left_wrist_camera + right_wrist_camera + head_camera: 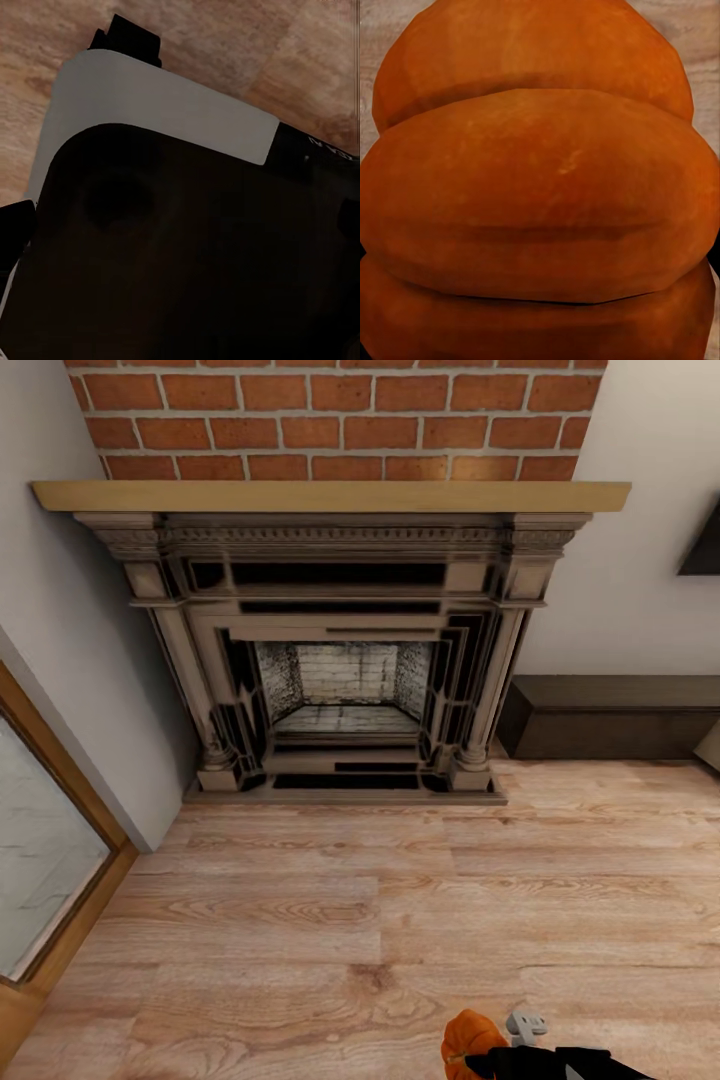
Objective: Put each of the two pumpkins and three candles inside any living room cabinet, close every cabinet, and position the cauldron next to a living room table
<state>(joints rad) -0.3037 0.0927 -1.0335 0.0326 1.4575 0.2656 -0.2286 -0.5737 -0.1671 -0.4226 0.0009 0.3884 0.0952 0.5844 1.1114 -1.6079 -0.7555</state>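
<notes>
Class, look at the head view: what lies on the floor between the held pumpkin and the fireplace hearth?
Nothing: in the head view, only bare wood floor stretches from the pumpkin to the fireplace.

Right up against my wrist camera sits a pumpkin (536, 195), its bright-orange ribs bulging in broad rounded bands with darker creases between them. Past its edges I glimpse slivers of pale wood-grain floor (697, 30) at the corners beyond it.

Bright orange ribbed pumpkin (468, 1042) at five o'clock, red brick chimney (335, 415) at twelve, tan mantel (330, 496), dark brown cabinet (610, 718) at three, pale wood-grain floor (330, 920).
</notes>
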